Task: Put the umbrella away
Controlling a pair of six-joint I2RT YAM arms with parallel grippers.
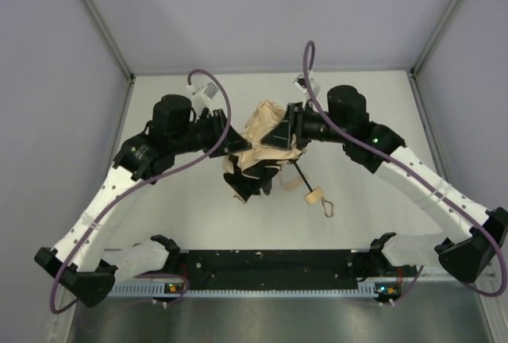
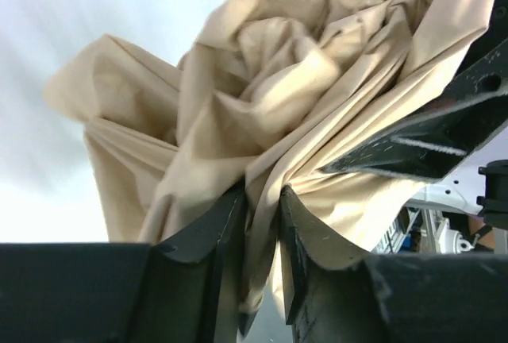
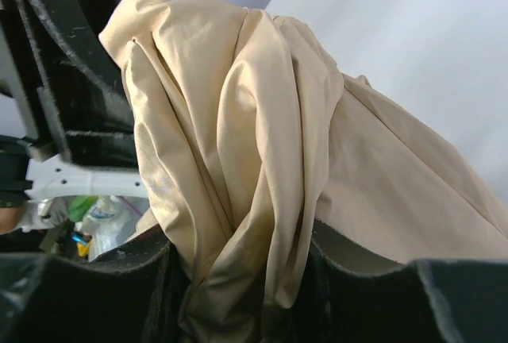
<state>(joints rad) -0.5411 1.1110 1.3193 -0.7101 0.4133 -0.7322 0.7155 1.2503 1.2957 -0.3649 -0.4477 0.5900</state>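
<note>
from above, the umbrella [image 1: 262,148] was a crumpled tan bundle at the middle of the white table [image 1: 373,208], between the two arms. the left pincer [image 1: 235,143] came at it from the left side and the right pincer [image 1: 284,132] from the right side, both pushed into the bundle. a thin black stick [image 1: 300,175] poked out toward the near right, and at its end was the small tan handle [image 1: 313,197] with its loop [image 1: 328,209] beside it. in the left wrist view, the left pincer [image 2: 262,228] was clenched on a fold of the tan cloth [image 2: 262,81]. its two black fingers [image 2: 218,240] were close together, with the fold squeezed between them. the right pincer [image 2: 429,140] showed at the right edge, pressed on the same cloth. in the right wrist view, the right pincer [image 3: 246,287] was grasping a thick bunch of the umbrella's cloth [image 3: 262,121], which filled the space between its fingers [image 3: 103,287]. the left pincer [image 3: 71,81] showed at the top left, touching the cloth.
</note>
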